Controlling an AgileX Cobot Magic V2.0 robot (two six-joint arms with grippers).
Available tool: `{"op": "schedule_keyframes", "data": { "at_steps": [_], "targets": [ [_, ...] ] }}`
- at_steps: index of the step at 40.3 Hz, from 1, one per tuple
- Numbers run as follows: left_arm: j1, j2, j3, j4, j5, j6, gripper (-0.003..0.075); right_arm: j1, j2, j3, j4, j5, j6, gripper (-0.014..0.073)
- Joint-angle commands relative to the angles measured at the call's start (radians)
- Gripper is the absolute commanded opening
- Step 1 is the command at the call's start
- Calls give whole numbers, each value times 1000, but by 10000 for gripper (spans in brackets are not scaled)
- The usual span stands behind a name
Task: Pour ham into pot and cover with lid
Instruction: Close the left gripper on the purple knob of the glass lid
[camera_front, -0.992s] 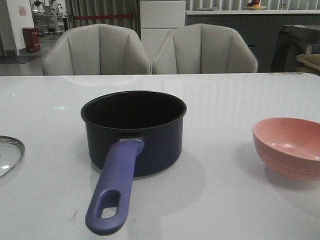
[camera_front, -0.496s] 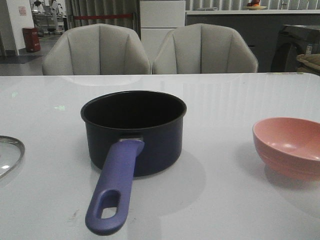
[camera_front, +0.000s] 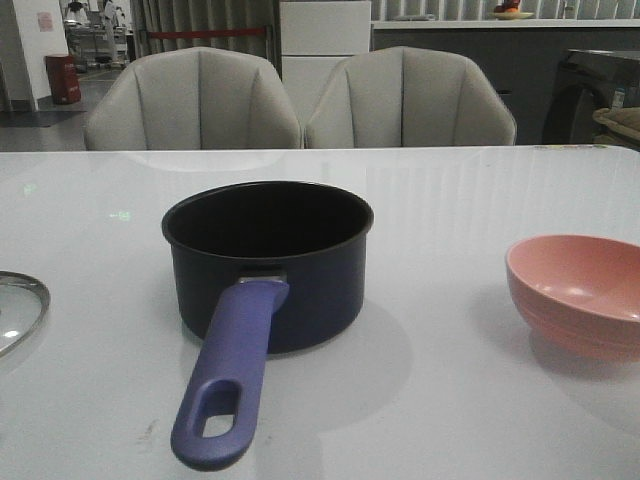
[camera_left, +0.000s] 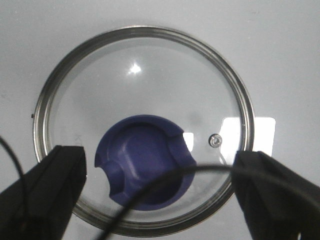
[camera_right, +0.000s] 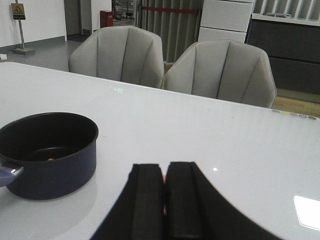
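With the left gripper (camera_left: 159, 200) spread wide above the lid (camera_left: 142, 130), left of the pot (camera_front: 268, 262), an off-centre grab of its knob (camera_left: 145, 167) could slip; the right gripper (camera_right: 165, 200) is closed.

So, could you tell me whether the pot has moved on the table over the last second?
No. In the front view the pot keeps the same place against the two chairs behind it.
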Motion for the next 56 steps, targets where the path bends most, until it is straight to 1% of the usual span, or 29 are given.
{"op": "schedule_keyframes", "data": {
  "at_steps": [1, 10, 15, 23, 30, 41, 44, 48, 56],
  "targets": [
    [4, -14, -30, -12, 3, -3, 615, 2, 10, -26, 12, -78, -11, 145],
    [4, 23, -30, -10, 5, -4, 615, 2, 10, -26, 12, -78, -11, 145],
    [6, 49, -30, -7, 10, -5, 591, 2, 10, -26, 12, -78, -11, 145],
    [8, 74, -30, -7, 6, -5, 504, 2, 10, -26, 12, -78, -11, 145],
    [9, 75, -30, -6, -3, -5, 408, 2, 10, -26, 12, -78, -11, 145],
    [9, 75, -33, -6, -14, -5, 193, 2, 10, -26, 12, -78, -11, 145],
    [9, 68, -35, -3, -14, -5, 144, 2, 10, -26, 12, -78, -11, 145],
    [9, 50, -44, -3, -10, -3, 115, 2, 10, -26, 12, -78, -11, 145],
    [9, -22, -93, -3, 16, 2, 114, 2, 10, -26, 12, -78, -11, 145]
  ]
}}
